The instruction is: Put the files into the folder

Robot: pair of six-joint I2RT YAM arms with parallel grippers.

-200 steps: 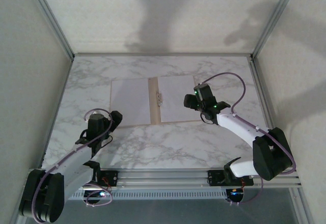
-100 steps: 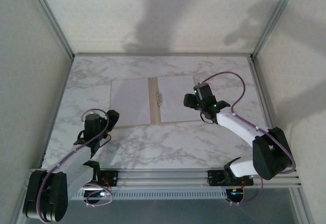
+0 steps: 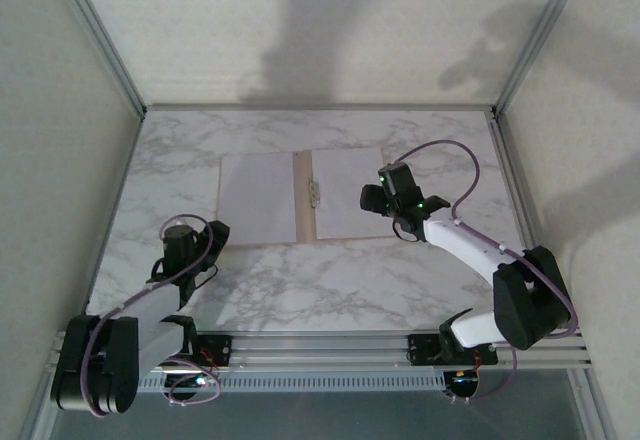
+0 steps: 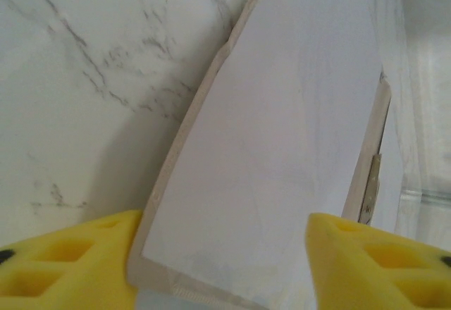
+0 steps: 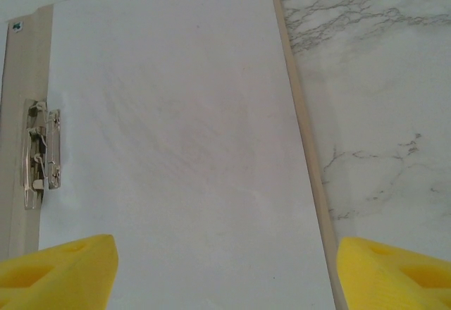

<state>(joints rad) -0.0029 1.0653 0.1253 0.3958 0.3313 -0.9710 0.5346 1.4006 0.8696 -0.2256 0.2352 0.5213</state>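
The tan folder (image 3: 303, 215) lies open and flat in the middle of the marble table. A white file (image 3: 257, 200) rests on its left half and another file (image 3: 350, 192) on its right half. The metal clip (image 3: 316, 192) sits at the crease. My left gripper (image 3: 217, 233) hovers just off the folder's near left corner, open, nothing held. In the left wrist view the left gripper (image 4: 222, 271) frames that corner of folder (image 4: 190, 134) and file (image 4: 296, 134). My right gripper (image 3: 371, 198) stands open above the right file (image 5: 176, 134), near its right edge.
The marble table (image 3: 300, 290) is walled by white panels at the left, back and right, with metal frame posts (image 3: 100, 35) at the corners. The arm bases sit on a rail (image 3: 320, 345) at the near edge.
My left gripper has barely moved, but its jaws have narrowed. The right arm has barely moved.
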